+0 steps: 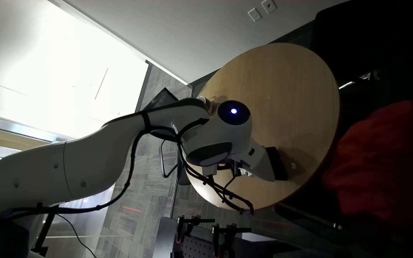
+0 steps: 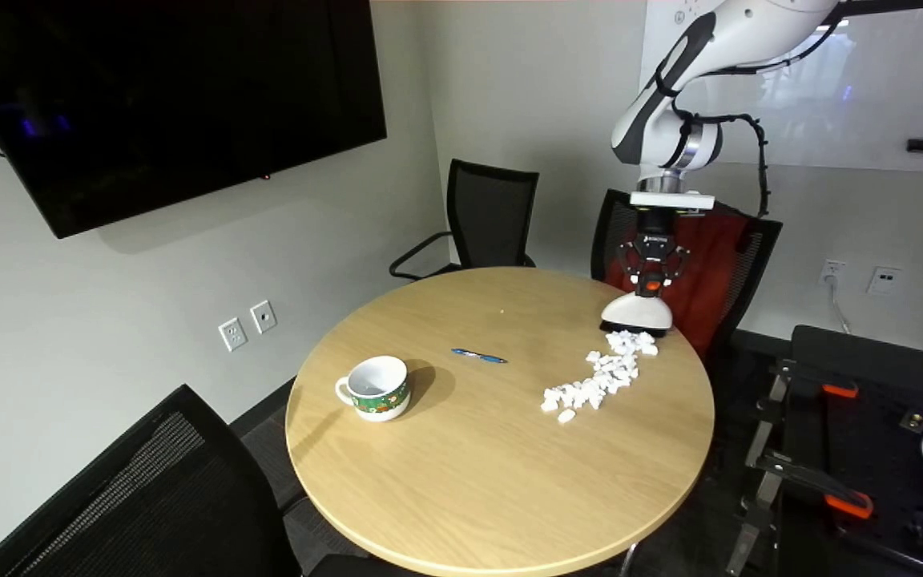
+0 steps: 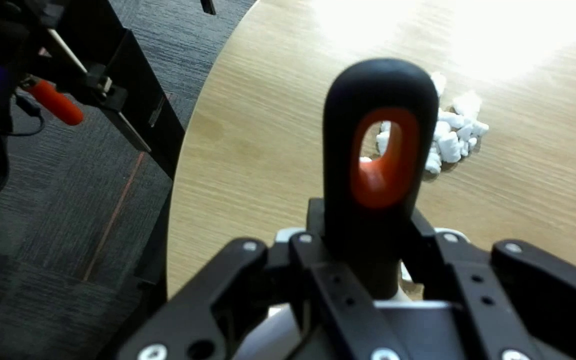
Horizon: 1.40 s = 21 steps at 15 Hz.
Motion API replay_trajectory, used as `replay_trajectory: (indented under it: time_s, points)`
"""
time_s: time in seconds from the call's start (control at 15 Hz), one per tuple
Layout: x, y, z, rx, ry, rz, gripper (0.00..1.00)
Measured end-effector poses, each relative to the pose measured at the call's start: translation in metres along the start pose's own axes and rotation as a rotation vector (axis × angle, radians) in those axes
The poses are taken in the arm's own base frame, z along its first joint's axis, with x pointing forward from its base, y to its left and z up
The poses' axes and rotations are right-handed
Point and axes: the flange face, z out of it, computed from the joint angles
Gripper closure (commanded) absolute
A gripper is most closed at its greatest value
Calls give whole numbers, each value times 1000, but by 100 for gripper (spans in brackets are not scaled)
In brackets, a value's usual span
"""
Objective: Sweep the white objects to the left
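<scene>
The white objects (image 2: pixel 612 373) are several small bits in a loose, curving band on the round table, in an exterior view. My gripper (image 2: pixel 654 282) is shut on the black handle (image 3: pixel 380 85) of a white-headed brush; an orange-lined hole shows in the handle in the wrist view. The brush's white head (image 2: pixel 639 311) and dark bristles (image 1: pixel 277 163) point down at the table's far side, right behind the upper end of the band. Whether the bristles touch the table I cannot tell. In the wrist view the handle partly covers the white objects (image 3: pixel 449 146).
A white mug (image 2: pixel 378 389) with a green patterned band stands on the round table (image 2: pixel 461 497). Between it and the white bits lies a blue pen (image 2: pixel 479 356). Chairs (image 2: pixel 493 212) surround the table, and a dark stand with clamps (image 2: pixel 854 449) is beside it.
</scene>
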Motion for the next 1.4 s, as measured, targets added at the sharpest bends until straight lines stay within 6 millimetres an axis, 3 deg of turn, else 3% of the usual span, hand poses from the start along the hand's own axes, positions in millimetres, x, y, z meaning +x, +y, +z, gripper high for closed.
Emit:
replay_trajectory:
  time_s: [0.67, 1.4]
  points:
    - [-39, -40, 38, -49, -112, -82, 88]
    - [-97, -67, 105, -121, -237, -155, 88]
